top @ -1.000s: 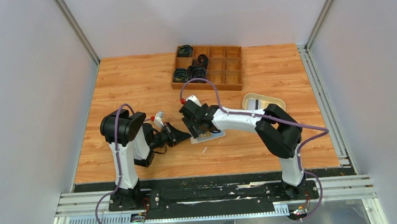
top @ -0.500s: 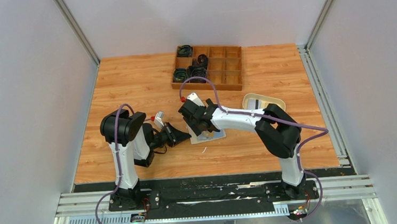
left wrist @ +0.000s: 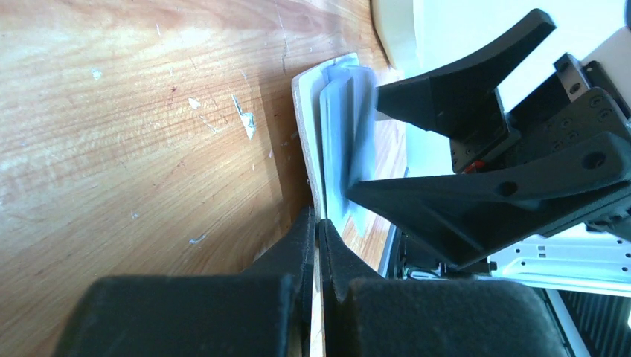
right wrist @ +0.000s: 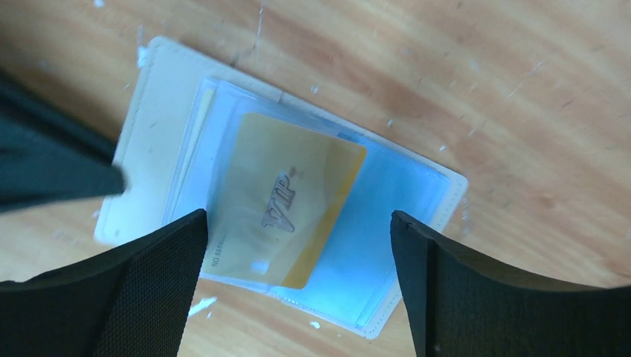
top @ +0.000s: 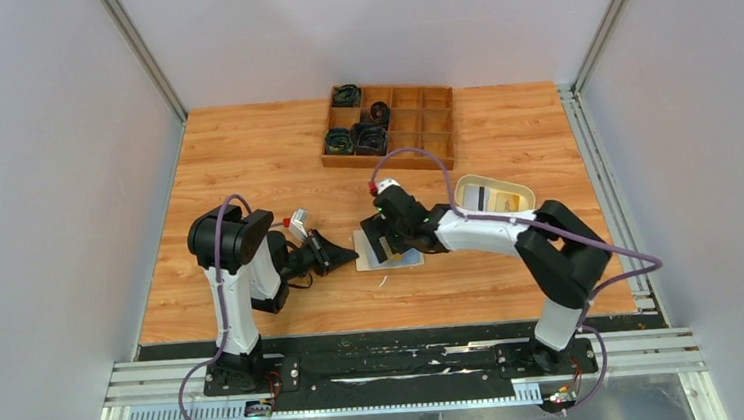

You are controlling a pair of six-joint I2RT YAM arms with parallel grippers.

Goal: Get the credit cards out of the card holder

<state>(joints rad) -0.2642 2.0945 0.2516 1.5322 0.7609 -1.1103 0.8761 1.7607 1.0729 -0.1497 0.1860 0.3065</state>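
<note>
While my left pincer (left wrist: 318, 221) clamps wallet (right wrist: 155, 111) edge, my right pincer (right wrist: 298, 223) hovers open above; yellow card (right wrist: 298, 186) not yet out.

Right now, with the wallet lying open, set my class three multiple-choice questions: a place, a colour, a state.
1. Where does the card holder lie? A in the wooden box; B on the table; C in the cream tray.
2. What colour is the top card in it? A yellow; B red; C green.
3. How is the right gripper? A shut on a card; B open; C out of view.
Answers: B, wood grain surrounds it; A, its face is yellow with VIP lettering; B, its jaws stand wide apart above the holder.
</note>
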